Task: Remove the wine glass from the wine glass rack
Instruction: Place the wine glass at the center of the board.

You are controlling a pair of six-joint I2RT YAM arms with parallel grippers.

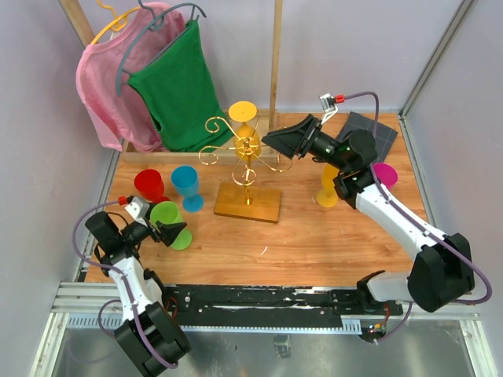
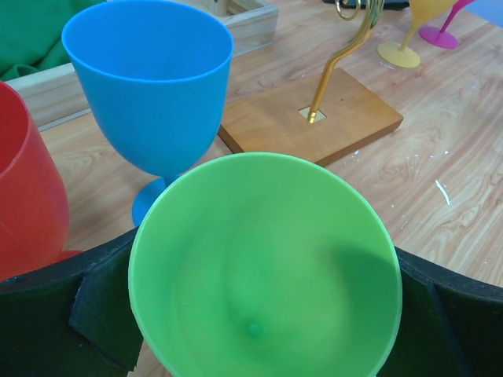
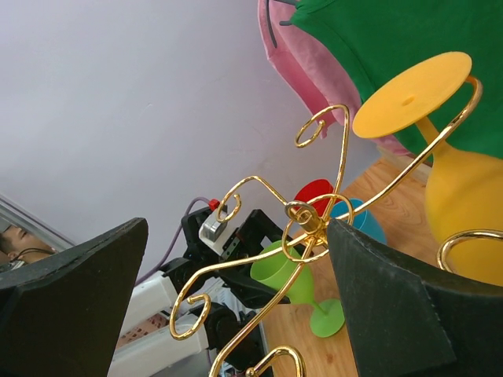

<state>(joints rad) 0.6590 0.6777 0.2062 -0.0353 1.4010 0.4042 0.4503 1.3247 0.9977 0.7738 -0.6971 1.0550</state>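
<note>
The gold wire wine glass rack point(image 1: 228, 129) stands mid-table on its oblong wooden base point(image 1: 248, 202). One yellow wine glass point(image 1: 245, 133) hangs upside down on it, foot up. My right gripper point(image 1: 281, 142) is open just right of the rack at glass height, touching nothing. In the right wrist view the rack's curled arms point(image 3: 302, 216) lie between the fingers point(image 3: 71, 306), and the yellow wine glass point(image 3: 464, 196) shows past the right finger. My left gripper point(image 1: 169, 225) stands open around the bowl of a green glass point(image 2: 267, 267) whose foot rests on the table.
Red point(image 1: 149, 185) and blue point(image 1: 186, 184) glasses stand beside the green one. A yellow point(image 1: 328, 192) and a magenta point(image 1: 384, 174) glass stand under the right arm. A wooden clothes frame point(image 1: 275, 63) with pink and green shirts fills the back left; a dark cloth point(image 1: 369, 129) lies back right.
</note>
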